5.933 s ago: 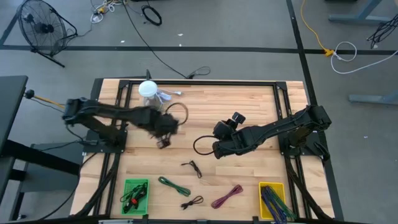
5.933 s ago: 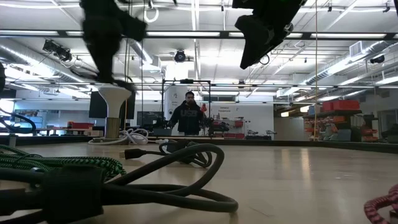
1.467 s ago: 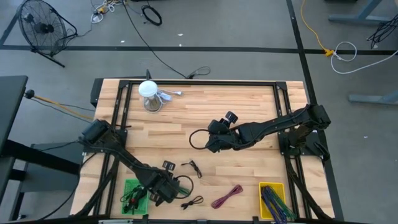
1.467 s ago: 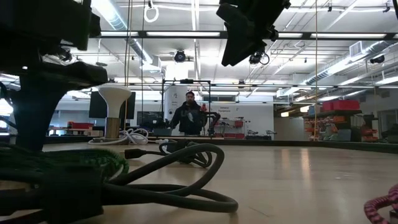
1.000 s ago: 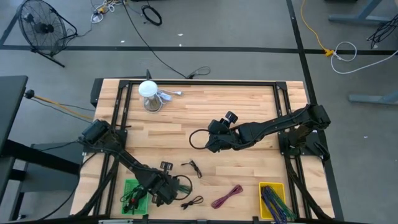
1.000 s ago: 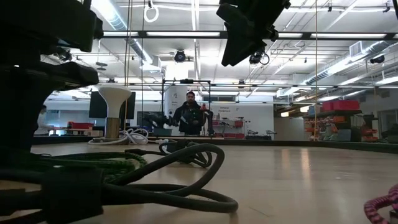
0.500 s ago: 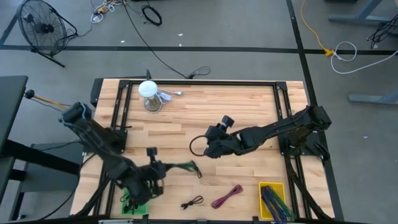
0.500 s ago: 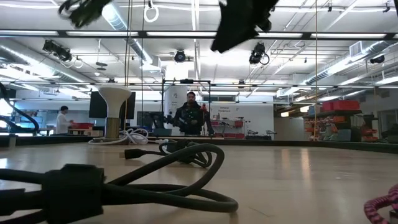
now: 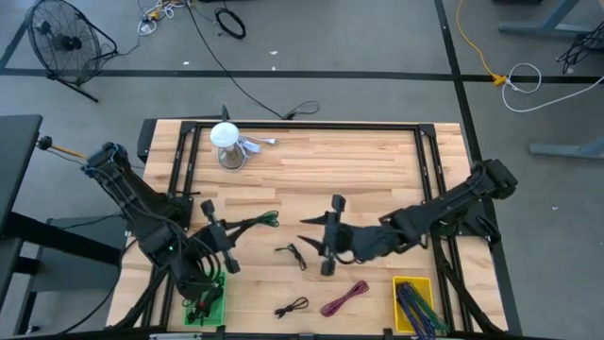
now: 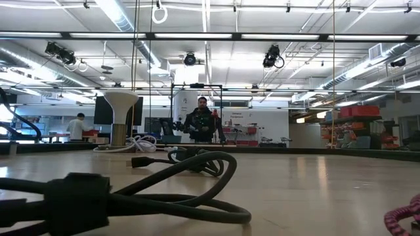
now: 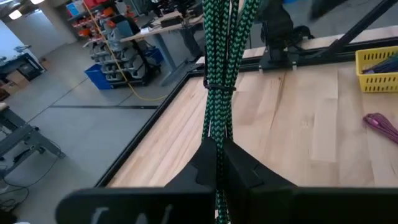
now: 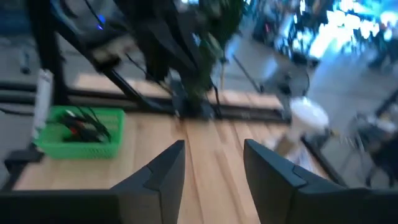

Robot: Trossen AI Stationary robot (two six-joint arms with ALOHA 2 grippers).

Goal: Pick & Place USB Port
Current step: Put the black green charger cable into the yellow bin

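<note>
Green braided cable [image 11: 216,74], gripped in the closed jaws of the left gripper [image 11: 217,163] and held above the wooden table [image 9: 377,170]; in the high view the same cable [image 9: 253,223] trails from the left gripper [image 9: 215,236] toward the table's middle, over the left half. Right gripper [image 9: 328,236] high over the table's centre, fingers [image 12: 163,177] parted with nothing between them. On the table below and between the two grippers lies a small black cable [image 9: 293,254]; another black cable [image 9: 292,307] and a magenta cable [image 9: 344,298] rest nearer the front edge. Green bin [image 9: 207,300] at the front left corner holds dark cables; yellow bin [image 9: 412,304] at the front right holds a bundle of cables. White-topped stand [image 9: 225,144] at the rear left. Low view: a thick black cable [image 10: 147,190] coils in the foreground; a person [image 10: 200,124] stands in the room beyond.
</note>
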